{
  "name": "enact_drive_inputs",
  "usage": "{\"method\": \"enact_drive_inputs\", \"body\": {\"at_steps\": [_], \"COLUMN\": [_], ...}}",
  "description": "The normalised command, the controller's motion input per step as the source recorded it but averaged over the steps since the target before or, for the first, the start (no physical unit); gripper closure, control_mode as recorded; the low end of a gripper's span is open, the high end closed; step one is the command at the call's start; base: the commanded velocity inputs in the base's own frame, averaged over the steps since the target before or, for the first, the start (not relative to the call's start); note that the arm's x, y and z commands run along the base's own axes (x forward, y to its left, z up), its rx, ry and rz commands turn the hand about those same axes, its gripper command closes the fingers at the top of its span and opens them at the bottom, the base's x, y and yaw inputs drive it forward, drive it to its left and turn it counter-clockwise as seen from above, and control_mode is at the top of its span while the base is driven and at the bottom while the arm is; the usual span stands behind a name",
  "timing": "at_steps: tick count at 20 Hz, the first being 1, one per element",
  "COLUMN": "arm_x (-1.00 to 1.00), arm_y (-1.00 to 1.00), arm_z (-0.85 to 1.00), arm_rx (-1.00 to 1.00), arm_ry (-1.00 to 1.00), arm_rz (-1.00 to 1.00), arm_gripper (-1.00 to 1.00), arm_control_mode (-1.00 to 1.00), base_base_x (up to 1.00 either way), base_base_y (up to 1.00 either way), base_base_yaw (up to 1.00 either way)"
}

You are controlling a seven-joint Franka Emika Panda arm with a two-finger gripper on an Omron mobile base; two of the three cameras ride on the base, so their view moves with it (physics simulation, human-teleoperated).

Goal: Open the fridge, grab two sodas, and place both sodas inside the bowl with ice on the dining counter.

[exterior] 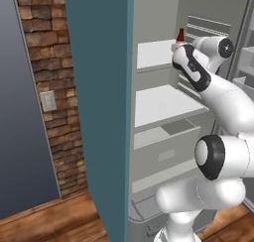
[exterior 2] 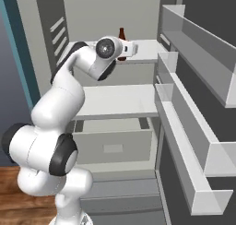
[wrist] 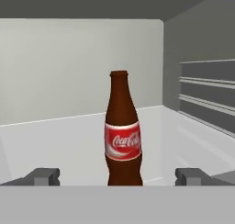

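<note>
The fridge stands open, showing white shelves. On its top shelf a dark brown cola bottle with a red label, one soda, stands upright; it also shows as the soda and soda just past the hand. My gripper is open, and the bottle's base stands centred just ahead of the gap between its two fingertips, apart from both. The arm reaches into the top shelf from the front. The bowl with ice and the dining counter are out of view.
The fridge's open door with deep bins lies close on the right. A teal side panel borders the left. Below are a middle shelf and a drawer. A brick wall stands left.
</note>
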Motion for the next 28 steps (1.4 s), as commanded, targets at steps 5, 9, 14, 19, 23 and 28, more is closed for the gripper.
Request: {"method": "enact_drive_inputs", "body": {"at_steps": [5, 9, 14, 19, 23, 28], "arm_x": [0.25, 0.25, 0.26, 0.25, 0.22, 0.25], "arm_y": [-0.05, -0.05, -0.02, 0.00, 0.00, 0.00], "arm_z": [0.00, 0.00, 0.00, 0.00, 0.00, -0.01], "arm_rx": [0.00, 0.00, 0.00, 0.00, 0.00, 0.00], "arm_ry": [0.00, 0.00, 0.00, 0.00, 0.00, 0.00], "arm_rz": [0.00, 0.00, 0.00, 0.00, 0.00, 0.00], "arm_gripper": [-1.00, -1.00, -1.00, -1.00, -1.00, 1.00], "arm_control_mode": [-1.00, -1.00, -1.00, -1.00, -1.00, -1.00], "base_base_x": [0.00, 0.00, 0.00, 0.00, 0.00, 0.00], "base_base_y": [0.00, 0.00, 0.00, 0.00, 0.00, 0.00], "base_base_yaw": [0.00, 0.00, 0.00, 0.00, 0.00, 0.00]}}
